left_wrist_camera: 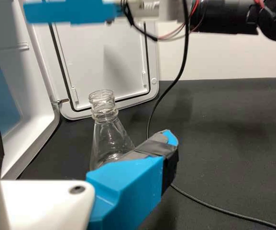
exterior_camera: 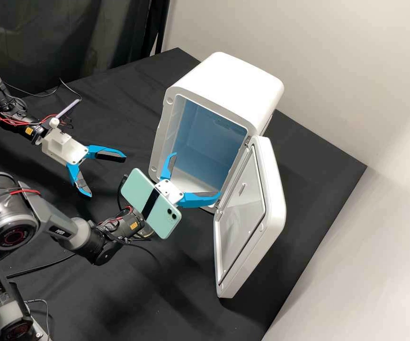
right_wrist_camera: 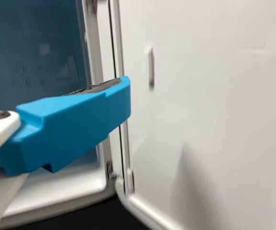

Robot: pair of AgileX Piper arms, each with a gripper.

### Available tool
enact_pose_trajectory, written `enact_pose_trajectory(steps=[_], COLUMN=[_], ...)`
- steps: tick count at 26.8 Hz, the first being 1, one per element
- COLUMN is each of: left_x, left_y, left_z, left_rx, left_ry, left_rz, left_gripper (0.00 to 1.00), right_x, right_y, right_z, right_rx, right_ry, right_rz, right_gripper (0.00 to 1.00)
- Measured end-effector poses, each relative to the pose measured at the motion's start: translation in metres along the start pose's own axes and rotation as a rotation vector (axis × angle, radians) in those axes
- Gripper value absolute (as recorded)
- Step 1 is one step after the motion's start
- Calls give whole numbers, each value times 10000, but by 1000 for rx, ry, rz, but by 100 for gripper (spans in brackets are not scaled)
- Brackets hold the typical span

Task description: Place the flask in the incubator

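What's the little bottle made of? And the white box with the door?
Flask: see-through with bright glints, so probably glass, though clear plastic is possible. Incubator: smooth, faintly glossy white shell with rounded corners, likely moulded plastic; blue lining inside.

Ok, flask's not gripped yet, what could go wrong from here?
The flask stands free, so the open left gripper could tip it while closing. The right gripper sits at the incubator mouth and might block the way in. A black cable hangs beside the flask and may snag.
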Motion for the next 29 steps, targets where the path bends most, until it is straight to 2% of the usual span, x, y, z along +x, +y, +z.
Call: enact_pose_trajectory(steps=[4,19,25,29], left_x=[0,0,0,0], left_y=[0,0,19,21], left_z=[0,0,5,6], left_rx=[0,0,0,0], left_ry=[0,0,-6,-6], left_rz=[0,0,21,23], left_gripper=[100,100,100,100], right_x=[-12,-39,-43,-76], right_y=[43,56,54,76], right_z=[-49,-76,-97,-142], right_rx=[2,4,-4,-11], right_ry=[39,47,62,79], right_rz=[23,25,16,19], right_gripper=[100,100,100,100])
